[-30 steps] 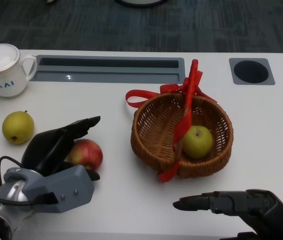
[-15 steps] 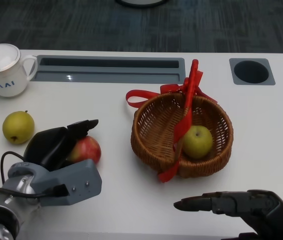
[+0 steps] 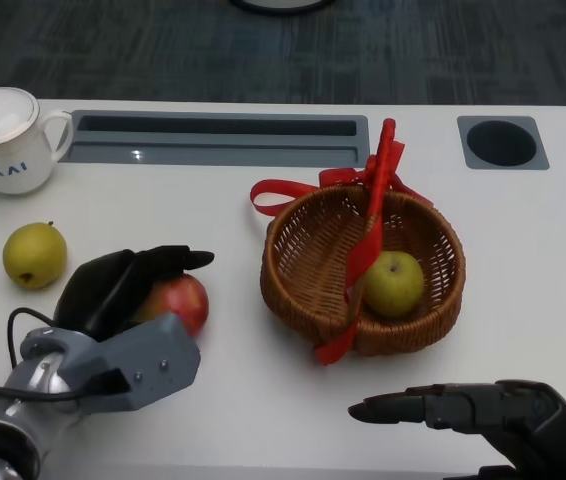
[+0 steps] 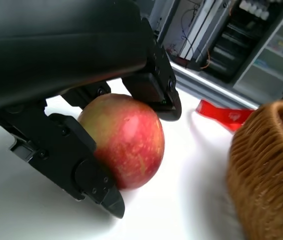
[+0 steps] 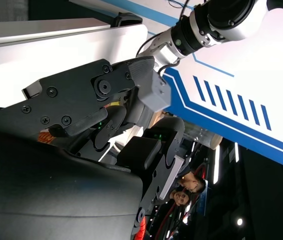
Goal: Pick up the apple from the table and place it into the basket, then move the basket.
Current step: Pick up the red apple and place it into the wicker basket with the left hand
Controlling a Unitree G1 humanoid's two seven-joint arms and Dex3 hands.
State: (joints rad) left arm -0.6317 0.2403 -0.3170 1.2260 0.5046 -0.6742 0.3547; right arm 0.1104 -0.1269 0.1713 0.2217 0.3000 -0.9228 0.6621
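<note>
On white table (image 3: 213,400) (grey carpet beyond), wicker basket (image 3: 308,270)

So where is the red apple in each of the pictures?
Head view: the red apple lies on the white table, lower left, under the left hand.
Left wrist view: it fills the middle, black fingers on both sides.
Right wrist view: not in it.
Shared landmark: the wicker basket, beside the apple in the head view and at the edge of the left wrist view.

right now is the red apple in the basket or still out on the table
Out. The red apple sits on the table left of the basket, with the left robot hand wrapped over it. The basket holds only a green apple.
</note>
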